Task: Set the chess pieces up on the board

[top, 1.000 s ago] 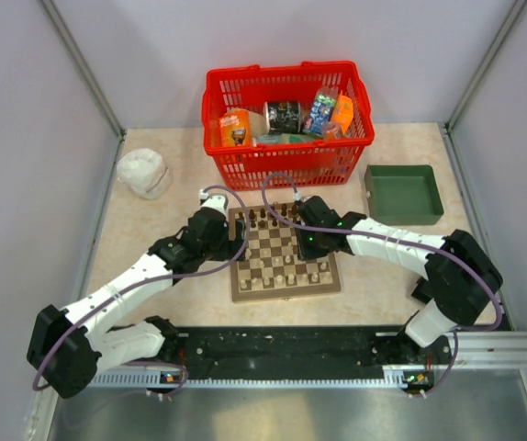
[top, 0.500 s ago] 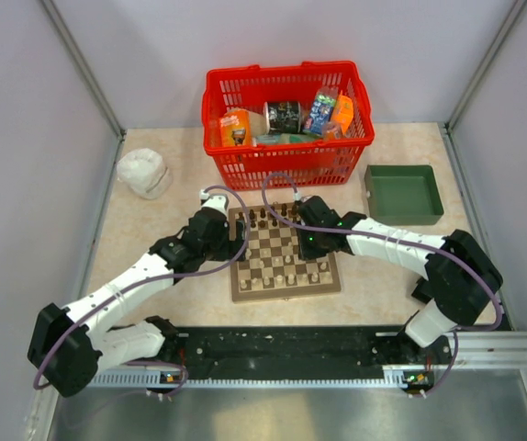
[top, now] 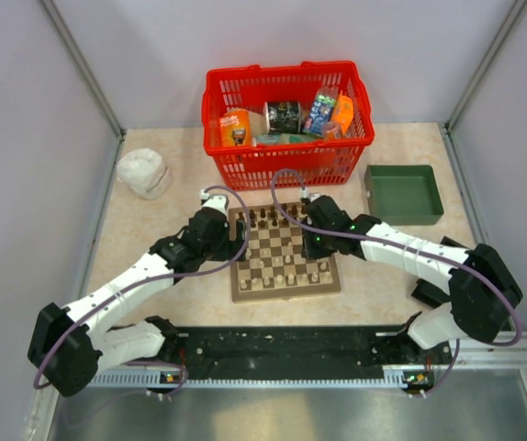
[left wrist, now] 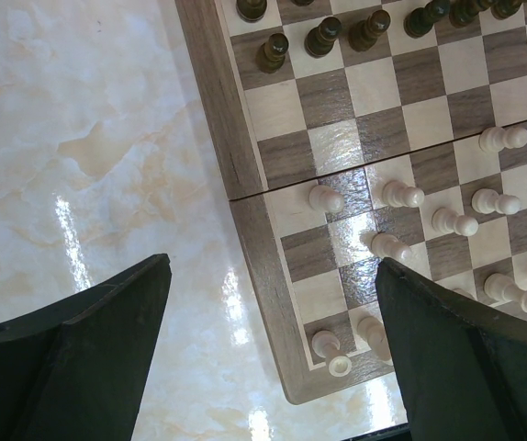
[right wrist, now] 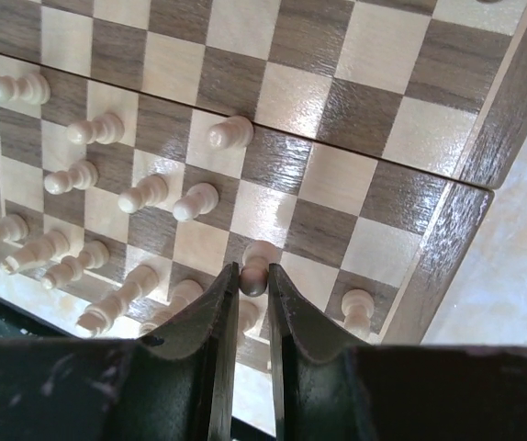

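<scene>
**Marble-patterned table, walled bay: one pawn pinched, neighbours at risk**

Pale walls enclose a marble-patterned table (top: 135,230), on which the board (top: 282,292) is laid centrally between the two arms. Along its far edge the dark chess pieces (left wrist: 323,35) are ranged. The pale chess pieces (right wrist: 144,193) are clustered unevenly on the near rows.

The right gripper (right wrist: 252,276) is closed to a narrow gap on one pale pawn (right wrist: 260,250), taken just under its head, over the near right part of the board. Whether its base is resting on a square cannot be told. The left gripper (left wrist: 273,262) is held wide, with nothing between its fingers, over the board's left border.

Risks noted: the pawn is held by the fingertips only, so it could be twisted or dropped if carried briskly. Closely spaced neighbours could be toppled by the fingers when the pawn is released.

Containers: a red basket (top: 282,165), beyond the board's far edge, is filled with packets and cans. A green tray (top: 401,168), to the far right, is seen with nothing inside.
</scene>
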### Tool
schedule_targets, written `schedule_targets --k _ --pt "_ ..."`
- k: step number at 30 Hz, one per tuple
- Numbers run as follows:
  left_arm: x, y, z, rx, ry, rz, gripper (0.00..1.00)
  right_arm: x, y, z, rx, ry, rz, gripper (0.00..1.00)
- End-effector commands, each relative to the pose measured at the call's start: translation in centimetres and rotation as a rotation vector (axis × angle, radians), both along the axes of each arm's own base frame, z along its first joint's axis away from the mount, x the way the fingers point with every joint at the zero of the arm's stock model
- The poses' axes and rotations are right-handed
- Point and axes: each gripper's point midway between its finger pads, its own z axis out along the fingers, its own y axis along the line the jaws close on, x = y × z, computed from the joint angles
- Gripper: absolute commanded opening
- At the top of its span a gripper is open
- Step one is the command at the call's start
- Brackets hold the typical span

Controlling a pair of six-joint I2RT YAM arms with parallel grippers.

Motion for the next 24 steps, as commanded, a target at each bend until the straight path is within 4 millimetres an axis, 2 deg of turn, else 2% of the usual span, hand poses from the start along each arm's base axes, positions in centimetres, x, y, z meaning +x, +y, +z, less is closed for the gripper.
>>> schedule_targets --k 1,24 --pt "0.9 -0.5 0.9 -0.033 -0.042 -0.001 0.99 -1.4 -0.8 -0.3 -0.016 0.020 -0.003 0.17" --pt "0.8 -0.7 0.8 -0.038 -0.035 -0.005 0.99 -2.2 -1.5 -1.7 -0.070 0.054 0.015 0.17"
